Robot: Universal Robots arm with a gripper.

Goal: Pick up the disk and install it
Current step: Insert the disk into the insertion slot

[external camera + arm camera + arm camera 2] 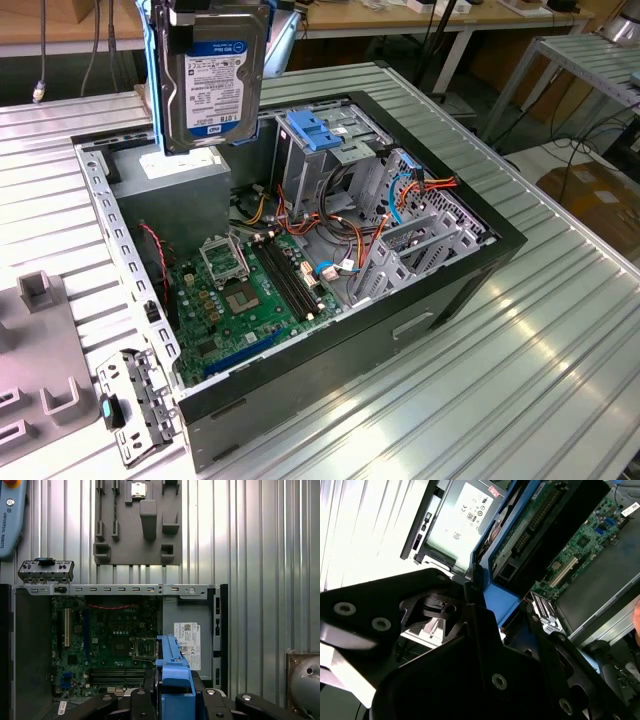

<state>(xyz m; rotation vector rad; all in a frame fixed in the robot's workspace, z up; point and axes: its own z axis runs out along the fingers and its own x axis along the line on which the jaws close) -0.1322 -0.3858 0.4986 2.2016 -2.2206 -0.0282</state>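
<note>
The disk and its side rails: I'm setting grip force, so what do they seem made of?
The disk looks like bare silver metal, dully reflective at its edges, under a glossy white-and-blue printed label, probably paper. Its side rails look like moulded blue plastic: uniform colour, soft matte sheen.

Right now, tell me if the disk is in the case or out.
Out: the disk hangs upright above the open case.

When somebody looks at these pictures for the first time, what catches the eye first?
The disk, held upright in the claw, hangs above the open computer case at the exterior view's upper left. Inside the case lies the green motherboard, and a blue bracket sits on the metal cage.
</note>
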